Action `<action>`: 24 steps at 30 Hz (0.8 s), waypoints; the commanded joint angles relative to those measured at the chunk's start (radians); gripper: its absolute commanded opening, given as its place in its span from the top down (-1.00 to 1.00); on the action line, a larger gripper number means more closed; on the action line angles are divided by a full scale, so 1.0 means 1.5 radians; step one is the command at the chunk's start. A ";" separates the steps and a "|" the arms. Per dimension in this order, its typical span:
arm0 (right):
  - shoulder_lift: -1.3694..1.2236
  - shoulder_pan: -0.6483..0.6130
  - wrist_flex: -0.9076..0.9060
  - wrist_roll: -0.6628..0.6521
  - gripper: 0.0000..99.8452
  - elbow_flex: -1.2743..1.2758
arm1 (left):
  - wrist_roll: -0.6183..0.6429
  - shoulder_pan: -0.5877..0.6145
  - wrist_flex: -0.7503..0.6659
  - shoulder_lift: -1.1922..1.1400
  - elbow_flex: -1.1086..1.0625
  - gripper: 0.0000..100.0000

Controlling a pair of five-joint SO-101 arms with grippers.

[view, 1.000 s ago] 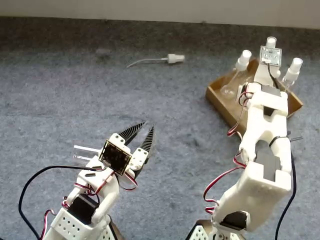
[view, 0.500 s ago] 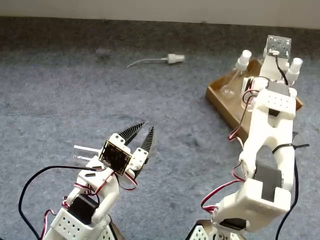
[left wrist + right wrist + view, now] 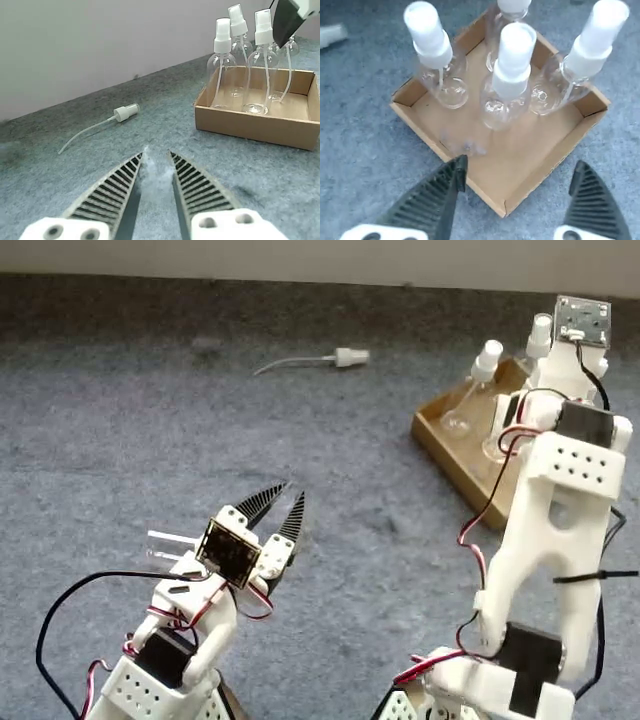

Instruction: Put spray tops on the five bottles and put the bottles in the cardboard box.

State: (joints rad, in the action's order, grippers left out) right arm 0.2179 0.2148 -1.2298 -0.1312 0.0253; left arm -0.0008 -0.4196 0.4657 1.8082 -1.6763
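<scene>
The right arm (image 3: 560, 500) stretches tall over the shallow brown cardboard box (image 3: 255, 127), right jaws wide apart above four clear, white-capped plastic bottles (image 3: 507, 95) standing inside. The left arm (image 3: 190, 620) sits folded low, left jaws slightly apart, facing a loose white spray top (image 3: 350, 357) on the grey bench (image 3: 150, 440).

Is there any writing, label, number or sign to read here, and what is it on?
No text can be read.
The clear bottles are unlabelled, the cardboard box shows bare card, and the loose spray top is plain white.
Any marks on the dark board on the left arm are too small to read.
</scene>
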 commanded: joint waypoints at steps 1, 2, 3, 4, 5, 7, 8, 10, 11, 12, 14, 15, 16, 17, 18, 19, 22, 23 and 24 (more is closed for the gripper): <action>0.117 -0.051 -0.031 -0.002 0.58 -0.033 | -0.004 0.037 -0.001 0.004 -0.013 0.95; 0.141 -0.066 -0.032 -0.002 0.62 -0.031 | -0.004 0.048 -0.001 0.004 -0.013 0.95; 0.158 -0.081 -0.037 -0.002 0.65 -0.023 | -0.002 0.059 -0.001 0.004 -0.013 0.95; 0.178 -0.095 -0.038 -0.002 0.67 -0.008 | -0.001 0.070 -0.002 0.004 -0.011 0.95; 0.199 -0.109 -0.038 -0.002 0.70 0.012 | -0.001 0.082 -0.003 0.004 -0.009 0.95; 0.234 -0.141 -0.036 -0.002 0.75 0.053 | -0.001 0.110 -0.018 0.004 0.005 0.95; 0.247 -0.153 -0.035 -0.002 0.78 0.074 | 0.000 0.126 -0.030 0.004 0.007 0.95; 0.264 -0.173 -0.018 -0.002 0.83 0.114 | 0.000 0.160 -0.051 0.004 0.005 0.95; 0.271 -0.181 -0.001 -0.001 0.85 0.140 | 0.000 0.172 -0.061 0.004 0.004 0.95; 0.276 -0.187 0.017 -0.001 0.87 0.168 | 0.000 0.178 -0.066 0.004 0.004 0.95; 0.281 -0.199 0.057 -0.001 0.91 0.228 | 0.000 0.183 -0.068 0.004 0.005 0.95; 0.281 -0.206 0.071 -0.001 0.92 0.258 | 0.000 0.183 -0.068 0.004 0.005 0.95; 0.281 -0.213 0.085 -0.001 0.93 0.289 | 0.000 0.183 -0.068 0.004 0.006 0.95; 0.281 -0.224 0.100 -0.001 0.93 0.319 | -0.001 0.182 -0.070 0.004 0.008 0.95; 0.281 -0.234 0.115 -0.001 0.94 0.350 | -0.001 0.180 -0.071 0.004 0.012 0.95; 0.281 -0.246 0.131 -0.001 0.94 0.380 | -0.001 0.178 -0.076 0.004 0.012 0.95; 0.281 -0.273 0.178 0.012 0.94 0.467 | -0.001 0.184 -0.131 0.004 -0.003 0.95; 0.281 -0.278 0.194 0.030 0.94 0.490 | -0.003 0.184 -0.150 0.004 -0.012 0.95; 0.282 -0.282 0.205 0.049 0.94 0.511 | -0.003 0.184 -0.165 0.004 -0.013 0.95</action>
State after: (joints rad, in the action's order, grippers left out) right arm 0.6030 -0.1780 -0.9966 -0.1143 0.7342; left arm -0.0008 -0.1588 0.2984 1.8082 -1.6763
